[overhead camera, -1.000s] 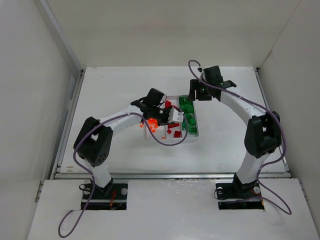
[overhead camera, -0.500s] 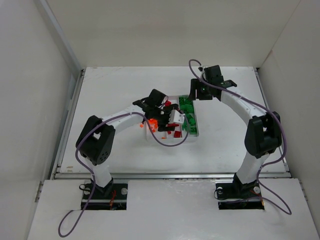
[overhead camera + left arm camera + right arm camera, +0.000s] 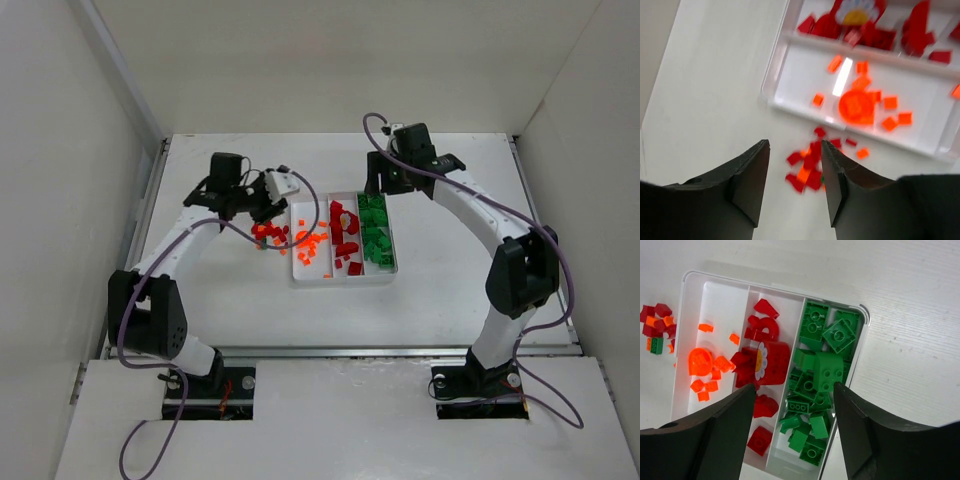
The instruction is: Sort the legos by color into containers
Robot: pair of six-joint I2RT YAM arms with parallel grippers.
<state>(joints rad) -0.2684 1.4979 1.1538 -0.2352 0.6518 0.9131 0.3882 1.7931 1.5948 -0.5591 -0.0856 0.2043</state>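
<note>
On the white table (image 3: 450, 290), stray legos (image 3: 810, 167) lay below my open left gripper (image 3: 793, 150); right gripper (image 3: 793, 390) open too. I needed one centred.

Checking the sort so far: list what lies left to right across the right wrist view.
Loose mixed legos → orange legos → red legos → green legos.

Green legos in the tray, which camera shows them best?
Right wrist: the green legos sit mid-frame, sharp, studs visible, in one end section of the tray. The top view shows only a small green strip. The left wrist view leaves that section out.
</note>
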